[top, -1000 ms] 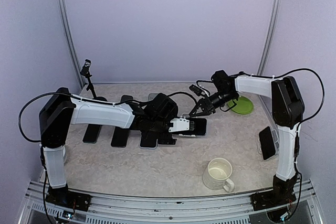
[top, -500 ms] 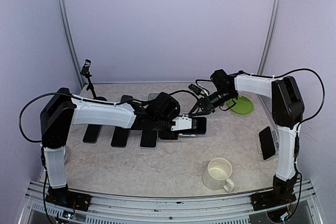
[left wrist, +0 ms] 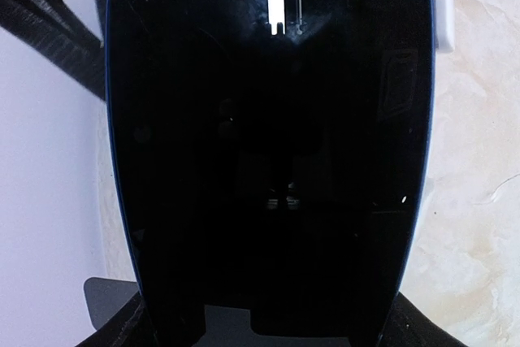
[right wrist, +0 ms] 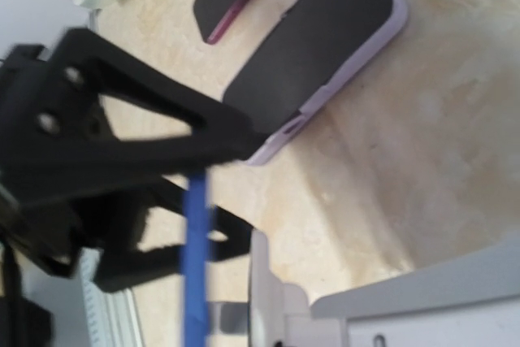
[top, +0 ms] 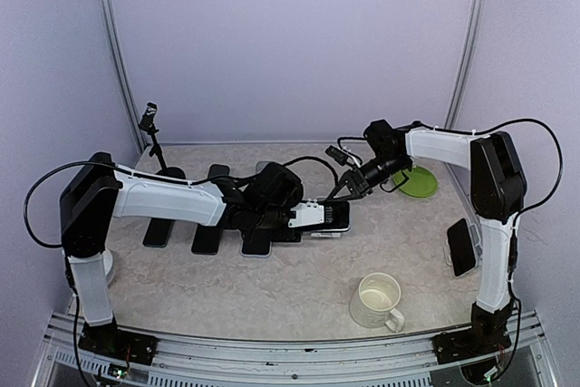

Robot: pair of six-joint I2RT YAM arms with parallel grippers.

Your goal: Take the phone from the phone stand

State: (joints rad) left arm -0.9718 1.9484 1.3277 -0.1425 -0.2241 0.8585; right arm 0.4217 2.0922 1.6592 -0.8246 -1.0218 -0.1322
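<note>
Black phone (left wrist: 268,160) pinched in left gripper (top: 328,216); right gripper (top: 348,191) beside it, spread unclear.

Bright even light; blurry right-wrist view.

On my left wrist feed the phone (left wrist: 268,160) fills almost everything: glossy black glass with a thin blue rim, and a bright white bar reflected near its top. Pale marbled table (left wrist: 479,201) shows along the right, and black struts (left wrist: 57,6) sit top left.
</note>
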